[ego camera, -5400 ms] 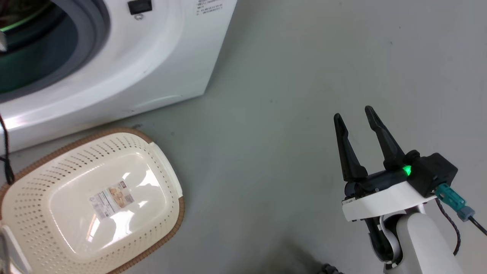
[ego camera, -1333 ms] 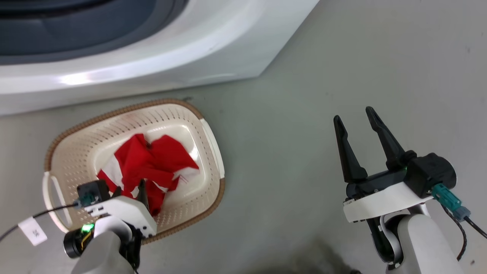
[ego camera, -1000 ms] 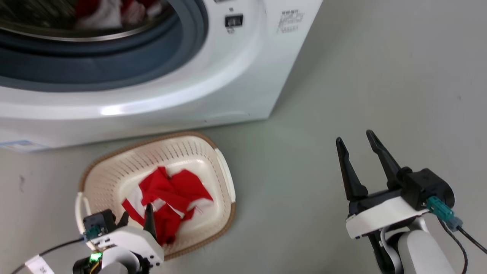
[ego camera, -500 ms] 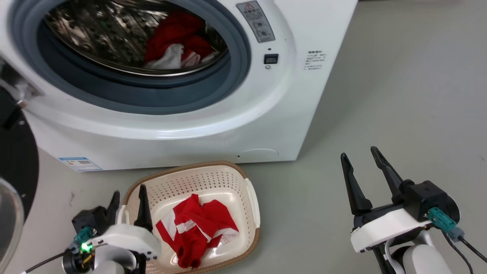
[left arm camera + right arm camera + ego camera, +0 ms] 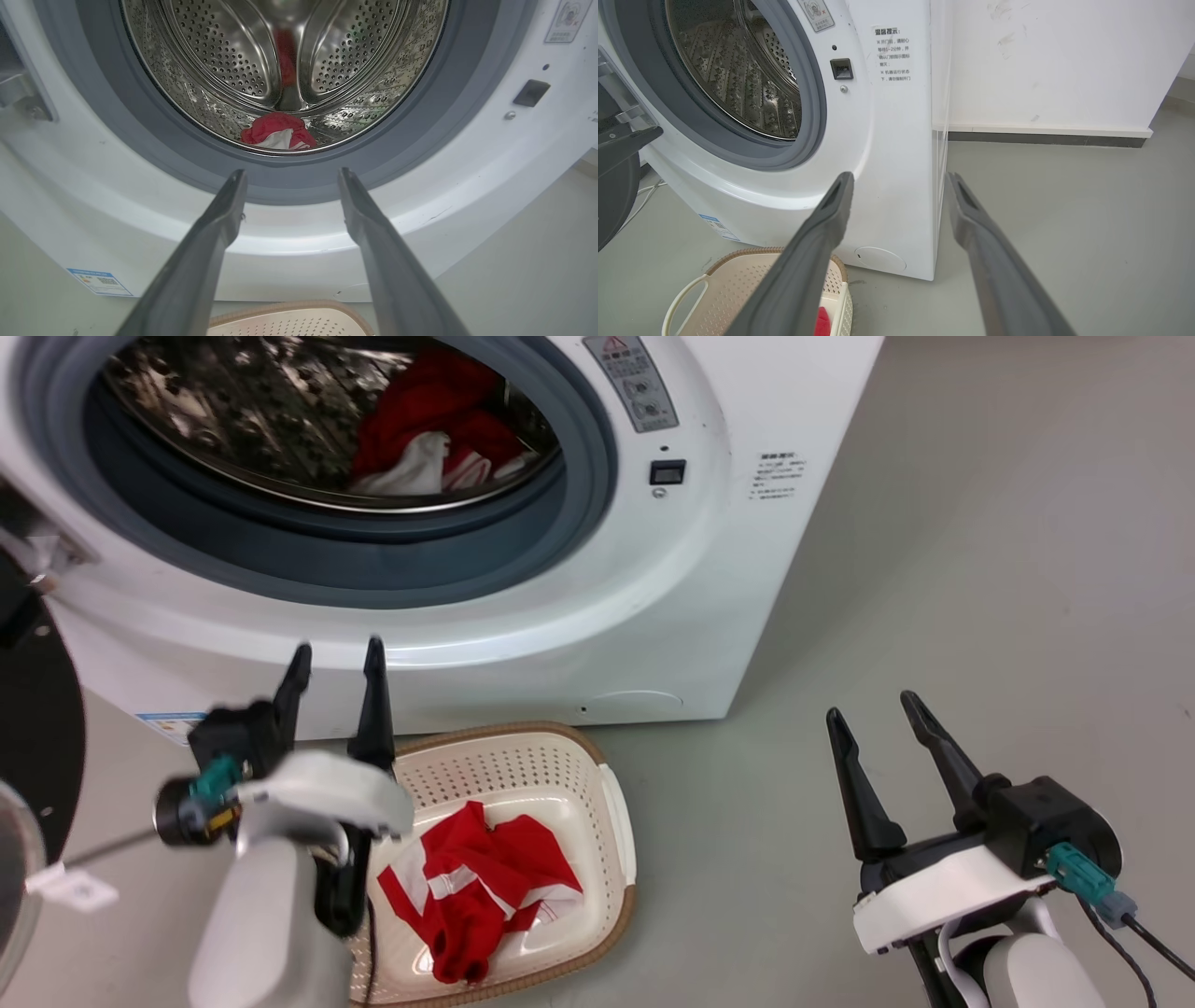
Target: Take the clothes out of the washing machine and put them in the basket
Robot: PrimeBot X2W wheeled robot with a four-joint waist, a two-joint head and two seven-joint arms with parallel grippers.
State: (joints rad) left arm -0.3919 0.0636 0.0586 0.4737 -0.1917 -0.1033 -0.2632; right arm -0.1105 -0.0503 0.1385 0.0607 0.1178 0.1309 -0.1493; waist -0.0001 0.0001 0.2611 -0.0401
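Left gripper (image 5: 337, 655) spread wide, empty. Red clothes (image 5: 278, 135) straight ahead in washing machine (image 5: 472, 186) drum, basket (image 5: 523, 729) below its fingers. Right gripper (image 5: 869, 709) also wide.

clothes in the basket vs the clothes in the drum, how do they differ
The basket garment lies spread out in the cream basket; the drum garment sits bunched in a small heap in the steel drum. The drum garment lies straight ahead of the open left gripper; the basket garment lies below it. Both are red with white panels.
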